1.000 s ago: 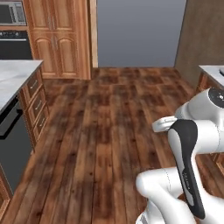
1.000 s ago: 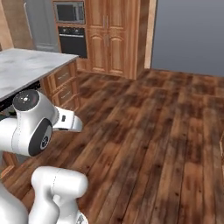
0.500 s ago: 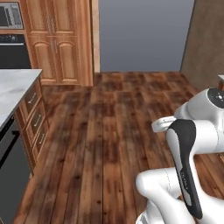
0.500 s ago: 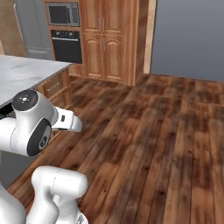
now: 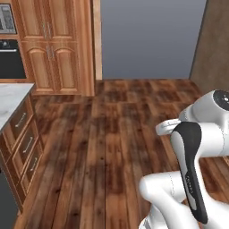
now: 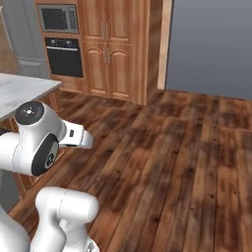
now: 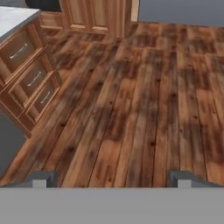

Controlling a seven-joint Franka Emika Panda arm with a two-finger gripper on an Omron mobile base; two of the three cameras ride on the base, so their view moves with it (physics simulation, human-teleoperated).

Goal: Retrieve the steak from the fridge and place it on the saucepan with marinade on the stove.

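With the gripper [image 7: 112, 178] spread wide and empty above the wooden floor [image 7: 131, 100], the robot seems in transit, needing to reach the fridge [image 6: 22, 37].

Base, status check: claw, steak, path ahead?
Claw open, holding nothing. No steak to report; fridge at far left. Wood floor ahead, island drawers to the left.

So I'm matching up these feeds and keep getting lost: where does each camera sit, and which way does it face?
Left base view: behind the arm to its left, facing the wood floor and the tall wooden cabinets.
Right base view: behind the arm to its right, facing those cabinets, the wall oven and the microwave.
Hand view: on the hand, angled down at the floor and the counter drawers; open fingers at the bottom.
Both base views share the cabinets and floor.
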